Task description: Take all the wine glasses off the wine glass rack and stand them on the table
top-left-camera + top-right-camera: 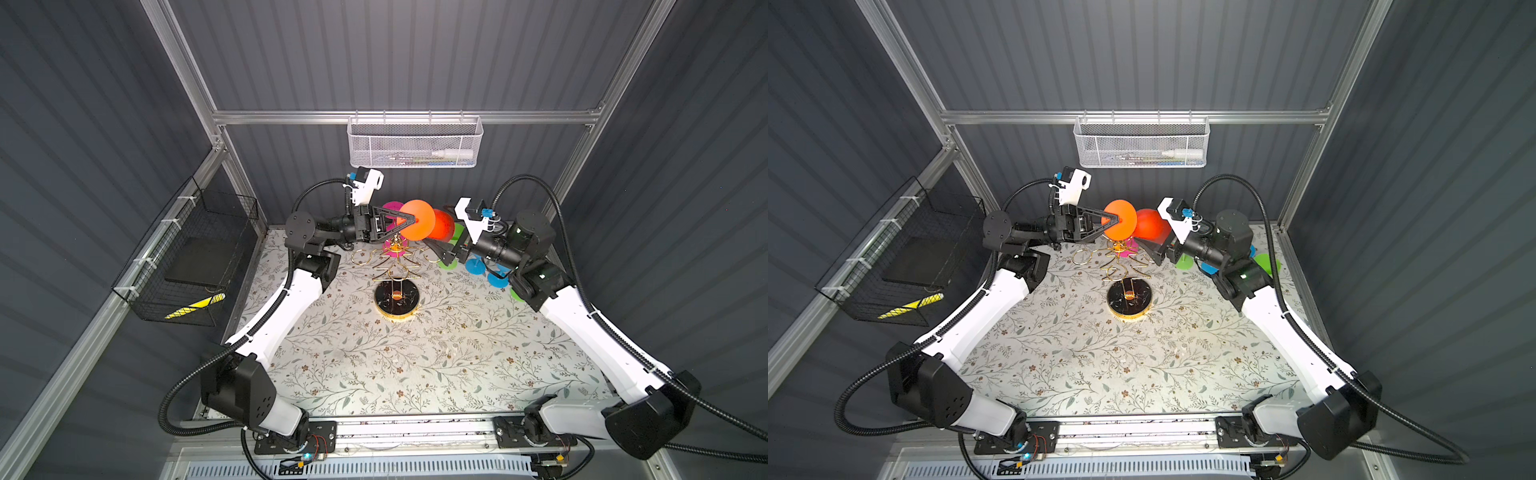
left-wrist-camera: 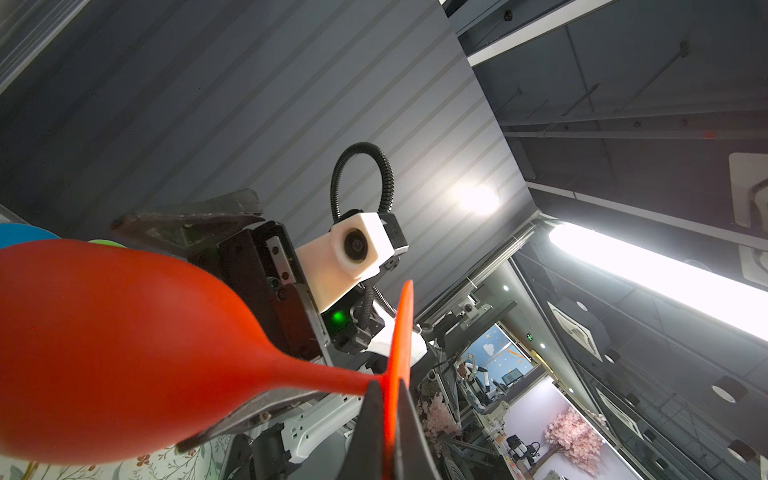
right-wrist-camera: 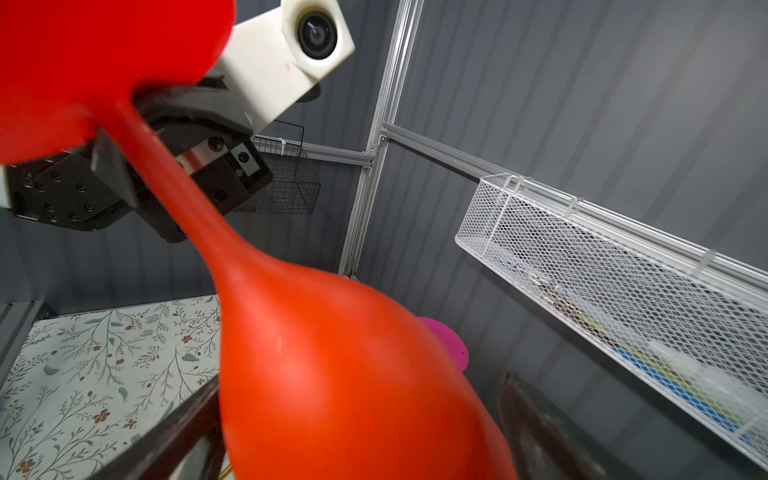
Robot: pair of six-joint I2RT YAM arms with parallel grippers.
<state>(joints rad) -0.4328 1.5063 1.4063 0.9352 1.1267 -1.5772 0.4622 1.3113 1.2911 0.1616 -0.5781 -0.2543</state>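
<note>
My left pincer [image 1: 412,219] clamps the wine glass [image 1: 444,226] by its foot, sideways just above the wine glass rack [image 1: 387,300], so my wide-open right pincer [image 3: 359,378] should close gently around the bowl.

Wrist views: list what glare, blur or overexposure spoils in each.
Left wrist view: the ceiling light strip is blown out white, a glare patch sits on the grey wall, the wine glass stays sharp. Right wrist view: the glass's foot is blurred, and the white mesh basket softens toward its near end.
</note>
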